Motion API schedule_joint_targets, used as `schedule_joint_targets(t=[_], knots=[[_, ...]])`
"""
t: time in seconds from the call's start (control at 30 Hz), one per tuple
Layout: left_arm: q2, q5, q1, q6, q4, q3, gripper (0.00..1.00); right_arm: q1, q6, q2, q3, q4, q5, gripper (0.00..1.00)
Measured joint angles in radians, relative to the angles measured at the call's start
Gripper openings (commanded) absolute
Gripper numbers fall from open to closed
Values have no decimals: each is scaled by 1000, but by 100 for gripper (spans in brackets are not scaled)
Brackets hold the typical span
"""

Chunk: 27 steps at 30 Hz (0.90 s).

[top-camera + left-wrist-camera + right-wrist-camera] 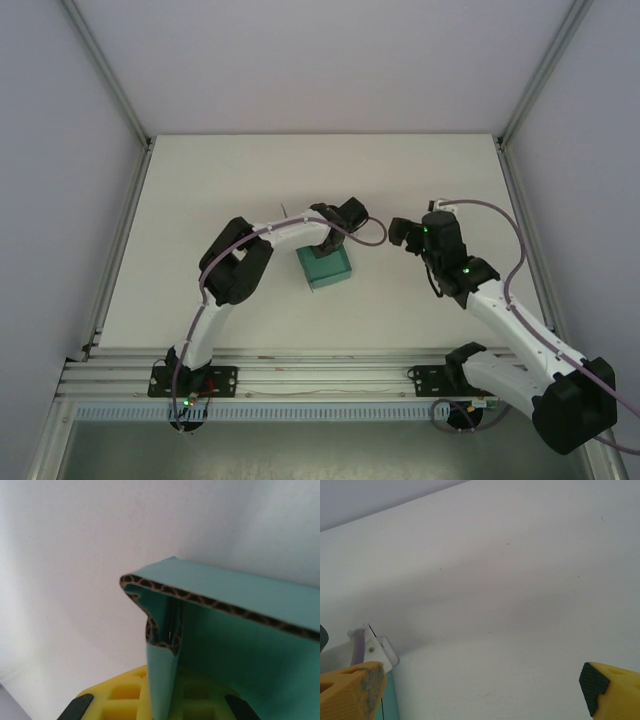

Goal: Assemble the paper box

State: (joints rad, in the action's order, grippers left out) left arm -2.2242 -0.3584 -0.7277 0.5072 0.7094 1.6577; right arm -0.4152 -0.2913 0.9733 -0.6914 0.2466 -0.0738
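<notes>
Worktop [200, 200] is carrying a teal card box [328, 270] at centre frame. The left end effector [157, 707] is straddling one upright wall of it near a corner, jaws nearly closed, pinching that wall. The right end effector [480, 695] is hovering near the box's right, gaping wide. Squeezing off-centre is risking a crushed corrugated wall or a tipped, unbraced box.
</notes>
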Motion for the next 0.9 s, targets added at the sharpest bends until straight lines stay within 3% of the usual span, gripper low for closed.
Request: schedule_joint_targets(t=[0.13,0.2,0.5,0.57,0.9], knots=[[5,-12,1,6,-33,-14,22,0,-1,0,0,0,6,100],[6,-8,3,11,-71,-28,25,0,0,0,0,0,7,100],[86,77,9,29,-115,-65,82,4,11,-14,0,12,23,100],[121,111,9,41,-116,-82,100,4,15,-24,0,19,35,100],[302,248,10,61,-158,-130,100,32,43,-64,0,27,72,100]])
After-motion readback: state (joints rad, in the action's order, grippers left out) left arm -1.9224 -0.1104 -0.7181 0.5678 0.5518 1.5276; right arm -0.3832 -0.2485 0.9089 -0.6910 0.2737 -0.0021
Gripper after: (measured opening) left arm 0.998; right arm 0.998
